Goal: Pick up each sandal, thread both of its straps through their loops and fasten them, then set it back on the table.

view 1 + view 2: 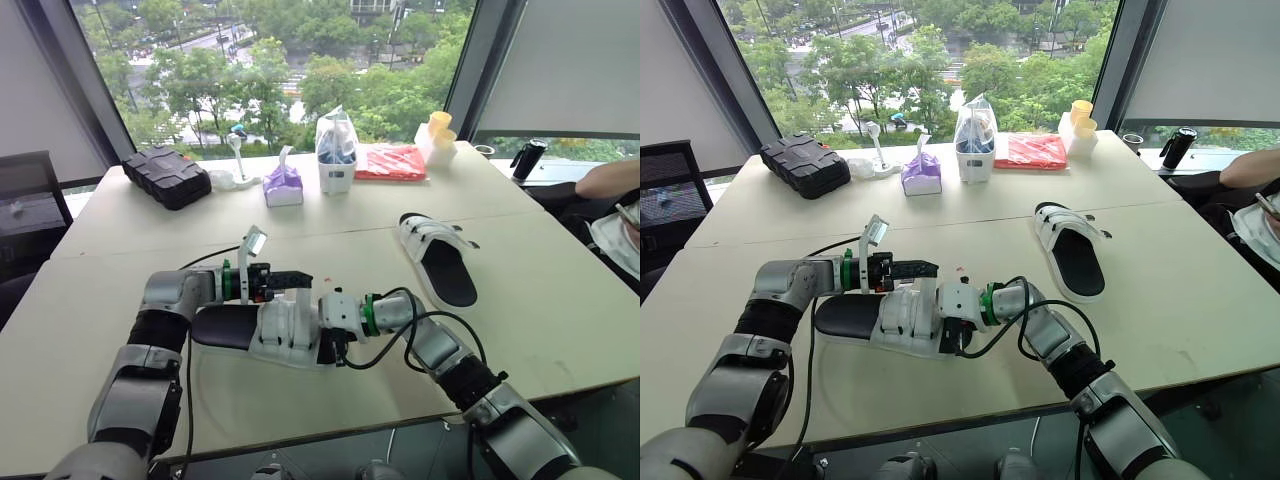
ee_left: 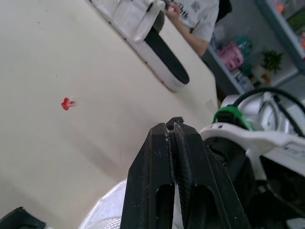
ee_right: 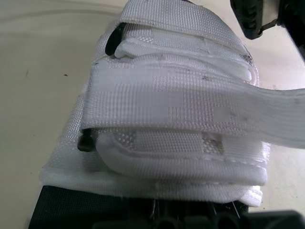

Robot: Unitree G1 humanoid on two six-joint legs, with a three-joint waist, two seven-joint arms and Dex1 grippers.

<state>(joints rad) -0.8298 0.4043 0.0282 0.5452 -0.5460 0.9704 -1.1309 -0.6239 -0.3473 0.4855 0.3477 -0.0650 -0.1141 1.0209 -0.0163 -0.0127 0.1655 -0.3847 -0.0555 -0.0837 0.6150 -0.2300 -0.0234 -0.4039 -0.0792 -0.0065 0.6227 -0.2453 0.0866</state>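
The near sandal (image 1: 275,330), white straps on a black sole, lies on the table (image 1: 120,250) in front of me. My right gripper (image 1: 328,346) is shut on its right edge, the fingers mostly hidden by the sandal. One strap is folded down over the upper. The other strap (image 3: 190,107) passes its loop and runs taut up to my left gripper. My left gripper (image 1: 306,281) hovers just above the straps, shut on the end of that strap. A second sandal (image 1: 440,262) lies flat farther right.
Along the far edge stand a black case (image 1: 167,176), a purple tissue pack (image 1: 283,186), a white bag (image 1: 336,152), a red packet (image 1: 391,162) and yellow cups (image 1: 440,134). A person's arm (image 1: 610,180) rests at the right edge.
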